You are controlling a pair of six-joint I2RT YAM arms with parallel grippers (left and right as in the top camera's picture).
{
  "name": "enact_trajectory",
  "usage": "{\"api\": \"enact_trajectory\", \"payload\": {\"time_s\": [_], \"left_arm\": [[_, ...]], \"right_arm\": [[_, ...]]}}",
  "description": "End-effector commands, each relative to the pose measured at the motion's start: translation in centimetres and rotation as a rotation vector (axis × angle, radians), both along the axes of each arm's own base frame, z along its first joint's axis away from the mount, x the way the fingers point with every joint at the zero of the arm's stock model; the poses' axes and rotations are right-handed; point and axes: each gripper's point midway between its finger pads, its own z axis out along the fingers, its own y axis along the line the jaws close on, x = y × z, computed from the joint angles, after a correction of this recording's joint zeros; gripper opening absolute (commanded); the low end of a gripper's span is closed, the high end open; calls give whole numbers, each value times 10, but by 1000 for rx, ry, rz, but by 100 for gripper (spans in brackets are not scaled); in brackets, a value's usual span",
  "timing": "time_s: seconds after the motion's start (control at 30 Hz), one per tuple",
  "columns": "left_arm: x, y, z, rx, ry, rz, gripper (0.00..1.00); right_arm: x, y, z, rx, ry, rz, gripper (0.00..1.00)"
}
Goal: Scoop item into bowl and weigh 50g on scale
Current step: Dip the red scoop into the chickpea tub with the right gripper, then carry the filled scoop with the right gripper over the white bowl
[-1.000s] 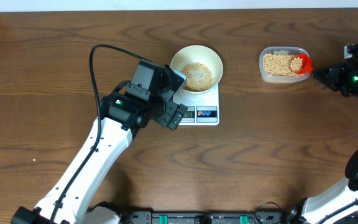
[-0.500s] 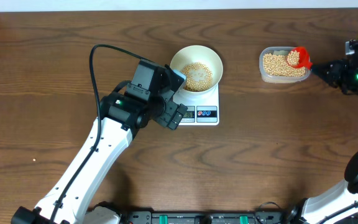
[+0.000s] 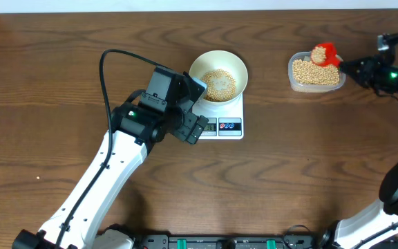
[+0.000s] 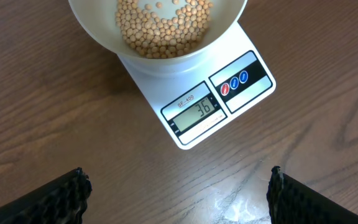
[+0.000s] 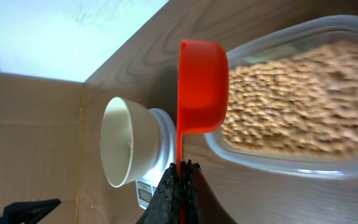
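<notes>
While the left claw [image 4: 176,182] gapes near the scale [image 4: 229,102], the right claw [image 5: 180,179] clamps a red scoop [image 5: 201,87].

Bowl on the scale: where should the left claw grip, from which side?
Likely the bowl rim, left side, coming down from above: one finger inside, one outside. The wall flares, and the beans sit low in the middle, leaving the upper inner wall bare. The open left claw hangs on that side.
</notes>
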Motion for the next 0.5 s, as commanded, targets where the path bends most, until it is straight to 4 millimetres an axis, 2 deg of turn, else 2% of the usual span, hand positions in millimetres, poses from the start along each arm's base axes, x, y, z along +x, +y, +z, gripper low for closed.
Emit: {"api": "enact_trajectory", "payload": {"time_s": [0.0, 0.27, 0.47], "left_arm": [[1, 1, -1, 10, 0, 4, 93], [1, 1, -1, 10, 0, 4, 93], [1, 1, -1, 10, 0, 4, 93]], "right_arm": [[5, 18, 28, 26, -55, 34, 1], [11, 57, 39, 60, -97, 121, 1], [15, 93, 48, 79, -139, 199, 1]]}}
